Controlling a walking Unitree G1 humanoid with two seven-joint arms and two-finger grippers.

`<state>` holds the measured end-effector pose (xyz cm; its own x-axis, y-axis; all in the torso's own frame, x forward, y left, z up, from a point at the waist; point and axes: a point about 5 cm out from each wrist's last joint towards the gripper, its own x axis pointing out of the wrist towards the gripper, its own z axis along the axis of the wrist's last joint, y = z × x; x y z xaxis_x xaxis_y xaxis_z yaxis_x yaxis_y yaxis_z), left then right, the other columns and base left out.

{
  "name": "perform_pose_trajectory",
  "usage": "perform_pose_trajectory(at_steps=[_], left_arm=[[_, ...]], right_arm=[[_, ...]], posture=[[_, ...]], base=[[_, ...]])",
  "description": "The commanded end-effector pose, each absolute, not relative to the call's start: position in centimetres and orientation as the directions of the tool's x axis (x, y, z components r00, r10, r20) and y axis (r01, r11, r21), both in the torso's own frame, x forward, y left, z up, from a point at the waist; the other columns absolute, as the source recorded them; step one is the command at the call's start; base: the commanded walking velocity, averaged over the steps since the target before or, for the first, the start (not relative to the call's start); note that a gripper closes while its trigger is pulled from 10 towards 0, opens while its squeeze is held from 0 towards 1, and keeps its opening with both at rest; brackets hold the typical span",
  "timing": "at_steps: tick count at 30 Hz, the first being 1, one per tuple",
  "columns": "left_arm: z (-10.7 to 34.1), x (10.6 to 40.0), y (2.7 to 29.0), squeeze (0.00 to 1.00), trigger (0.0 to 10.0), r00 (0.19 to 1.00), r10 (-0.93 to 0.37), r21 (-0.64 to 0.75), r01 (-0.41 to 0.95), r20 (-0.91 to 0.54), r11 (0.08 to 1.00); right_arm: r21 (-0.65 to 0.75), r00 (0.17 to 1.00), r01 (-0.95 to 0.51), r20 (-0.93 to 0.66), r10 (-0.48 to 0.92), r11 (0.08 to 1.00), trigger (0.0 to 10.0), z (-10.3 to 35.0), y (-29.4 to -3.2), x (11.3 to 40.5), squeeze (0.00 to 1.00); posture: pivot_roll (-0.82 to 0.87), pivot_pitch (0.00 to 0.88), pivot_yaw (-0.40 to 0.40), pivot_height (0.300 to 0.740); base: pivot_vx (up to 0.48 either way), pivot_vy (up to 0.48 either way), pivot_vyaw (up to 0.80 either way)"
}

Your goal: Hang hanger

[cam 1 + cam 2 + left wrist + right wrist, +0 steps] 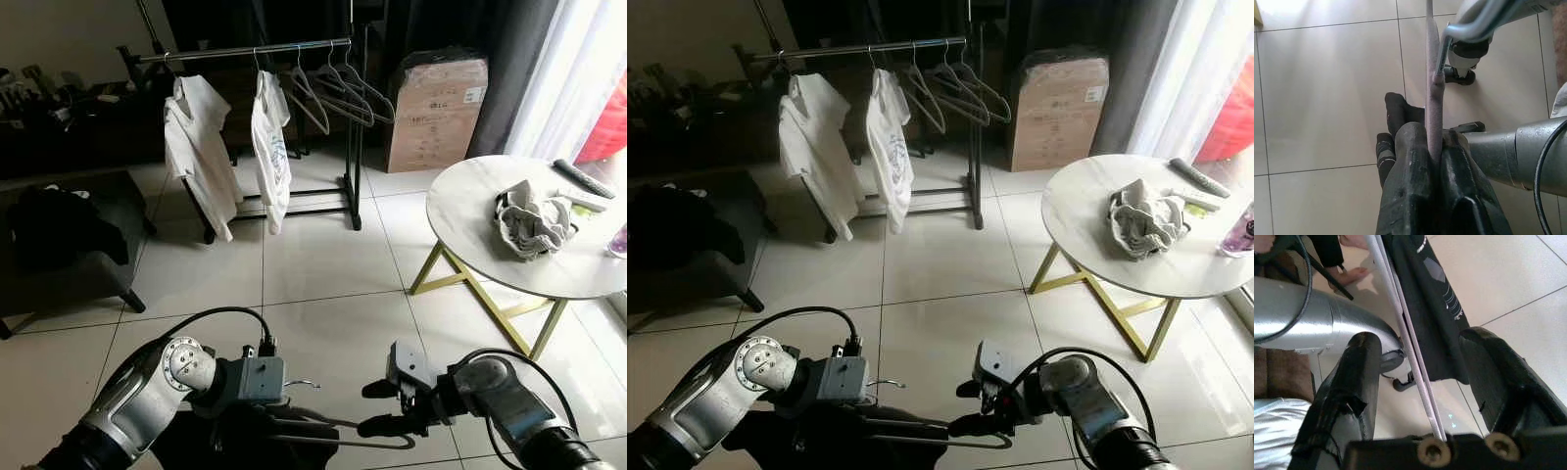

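Left gripper (1432, 147) clamped on hanger (343, 431) bar, dark garment (235, 436) draped on it, held low near floor. Right gripper (1422, 377) fingers apart, straddling bar, not pinching. Likely best to keep left grip firm, hook (302, 384) upward, approach rack (255, 49) square. Hook onto free rail between white shirts (201, 147) and empty hangers (338, 88). Round table (470, 196) on right, dark bench (69, 264) on left; tiled path between looks open.

My black-fingered left gripper (1432, 161) pinches a pale pinkish-grey hanger (1433, 93) carrying a black garment (1432, 298) with white print. Beyond my grippers, two white shirts (201, 147) hang on a dark rack (245, 49) over cream tiles (323, 255).
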<state>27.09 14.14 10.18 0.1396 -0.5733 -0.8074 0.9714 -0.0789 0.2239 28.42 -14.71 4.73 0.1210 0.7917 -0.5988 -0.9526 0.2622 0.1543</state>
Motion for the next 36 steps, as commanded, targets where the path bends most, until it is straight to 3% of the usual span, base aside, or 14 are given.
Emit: perform_pose_trajectory(at_steps=[1, 11, 19, 25, 29, 32, 36], left_arm=[[10.2, 27.2, 14.4, 0.0, 10.0, 0.152, -0.569, 0.228, 0.971, -0.808, -0.066], [10.2, 27.3, 14.3, 0.0, 10.0, 0.165, -0.57, 0.237, 0.97, -0.805, -0.054], [10.5, 28.2, 13.7, 0.0, 10.0, 0.231, -0.592, 0.294, 0.956, -0.772, -0.01], [10.6, 28.2, 13.4, 0.0, 10.0, 0.23, -0.602, 0.29, 0.957, -0.765, -0.003], [10.5, 28.1, 13.4, 0.0, 10.0, 0.225, -0.606, 0.283, 0.959, -0.763, -0.002], [10.5, 28.0, 13.2, 0.0, 10.0, 0.216, -0.611, 0.273, 0.962, -0.762, 0.0], [10.5, 28.0, 13.0, 0.0, 10.0, 0.216, -0.615, 0.273, 0.962, -0.758, 0.002]], right_arm=[[0.135, 0.149, -0.949, -0.603, 0.784, 0.284, 10.0, 4.3, -13.9, 28.6, 0.0], [0.158, 0.191, -0.93, -0.563, 0.804, 0.331, 10.0, 4.1, -12.5, 28.7, 0.0], [0.206, 0.153, -0.93, -0.54, 0.828, 0.306, 10.0, 3.8, -11.4, 28.2, 0.0], [0.212, 0.158, -0.924, -0.543, 0.824, 0.317, 10.0, 3.6, -11.3, 28.1, 0.0], [0.196, 0.193, -0.916, -0.551, 0.812, 0.351, 10.0, 3.3, -11.2, 28.2, 0.0], [0.12, 0.312, -0.878, -0.592, 0.743, 0.464, 10.0, 2.7, -11.2, 29.1, 0.0], [0.116, 0.319, -0.874, -0.595, 0.738, 0.472, 10.0, 2.7, -11.2, 29.1, 0.0]], posture=[[0.03, 0.112, 0.066, 0.74], [0.03, 0.115, 0.067, 0.74], [0.03, 0.119, 0.063, 0.74], [0.03, 0.121, 0.062, 0.74], [0.03, 0.123, 0.062, 0.74], [0.04, 0.126, 0.061, 0.74], [0.04, 0.127, 0.06, 0.74]], base=[[0.0, 0.0, 0.0], [0.0, 0.0, 0.0], [0.0, 0.0, 0.0], [0.0, 0.0, 0.0], [0.0, 0.0, 0.0], [0.0, 0.0, 0.0], [0.0, 0.0, 0.0]])
